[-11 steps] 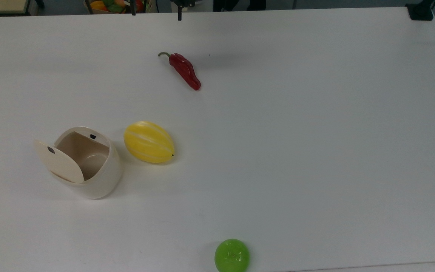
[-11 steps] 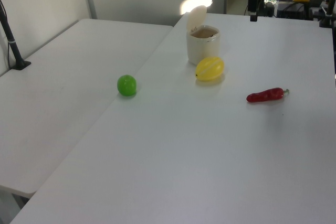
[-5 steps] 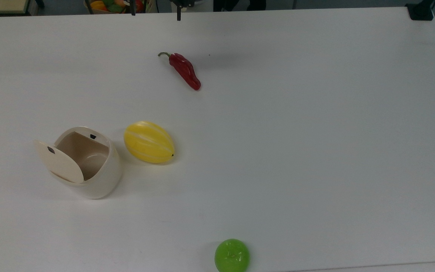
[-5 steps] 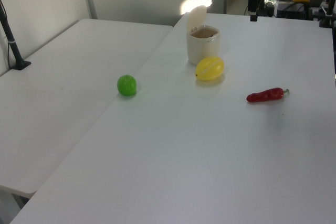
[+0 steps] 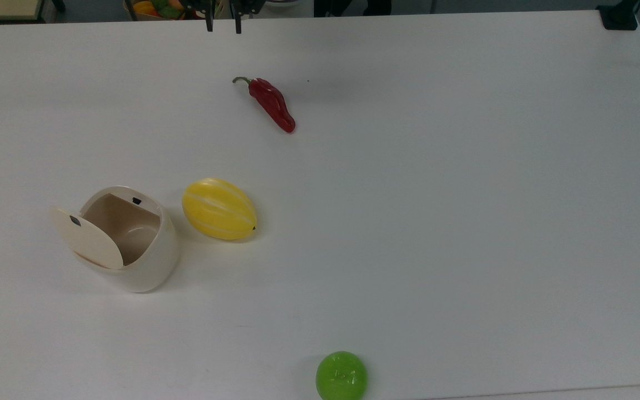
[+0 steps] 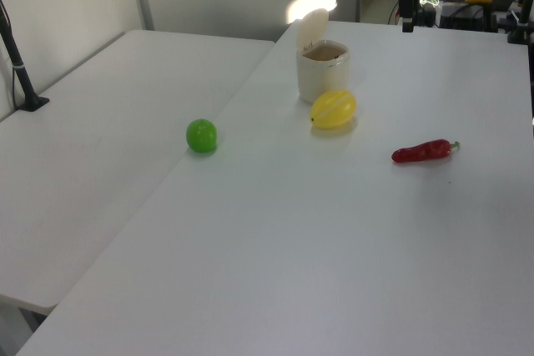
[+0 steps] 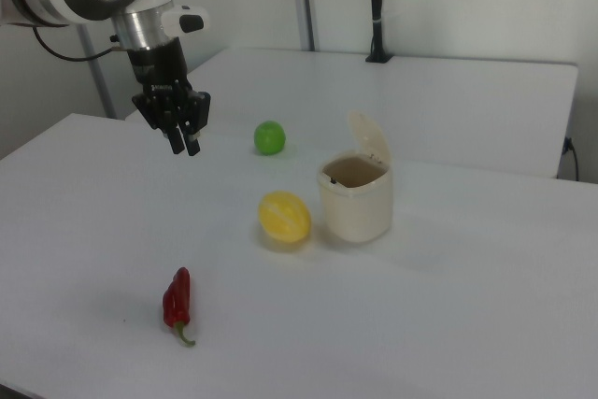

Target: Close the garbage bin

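The garbage bin (image 5: 150, 264) is a cream-white tub on the top view's left. Its flat beige lid (image 5: 89, 239) stands swung up and open, with a small black tab on it, and the inside looks empty. The bin (image 7: 355, 205) and its raised lid (image 7: 370, 145) also show in the right view, as does the bin (image 6: 323, 74) in the left view. My gripper (image 5: 223, 25) hangs above the table's far edge in the top view, well away from the bin. It is open with nothing held. The right view has the gripper (image 7: 183, 145) pointing down, above and left of the bin.
A yellow melon (image 5: 219, 209) lies close beside the bin. A red chili pepper (image 5: 273, 104) lies below the gripper in the top view. A green ball (image 5: 341, 375) sits near the front edge. A black post base (image 5: 620, 16) stands at the far right corner.
In the top view my two fingertips now stand much closer together than before. The bin, lid, melon, pepper and ball have not moved.
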You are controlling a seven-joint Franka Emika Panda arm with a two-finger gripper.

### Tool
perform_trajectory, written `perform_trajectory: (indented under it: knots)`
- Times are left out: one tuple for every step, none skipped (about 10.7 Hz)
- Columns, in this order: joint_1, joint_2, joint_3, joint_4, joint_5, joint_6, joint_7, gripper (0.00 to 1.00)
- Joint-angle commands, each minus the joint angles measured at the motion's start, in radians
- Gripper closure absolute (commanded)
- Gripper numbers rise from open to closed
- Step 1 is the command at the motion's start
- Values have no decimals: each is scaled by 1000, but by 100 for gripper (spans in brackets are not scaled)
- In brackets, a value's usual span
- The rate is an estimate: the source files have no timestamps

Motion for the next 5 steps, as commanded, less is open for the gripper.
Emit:
perform_trajectory:
  knots:
    - [1, 0, -4, -3, -3, -3, -26, 100]
    - [1, 6, -4, -2, -3, 6, -15, 100]
    - [1, 6, -4, -3, -1, 29, -3, 100]
    - [-4, 12, -4, -2, -1, 47, 19, 100]
    - [-14, 27, -4, 4, -1, 79, 42, 100]
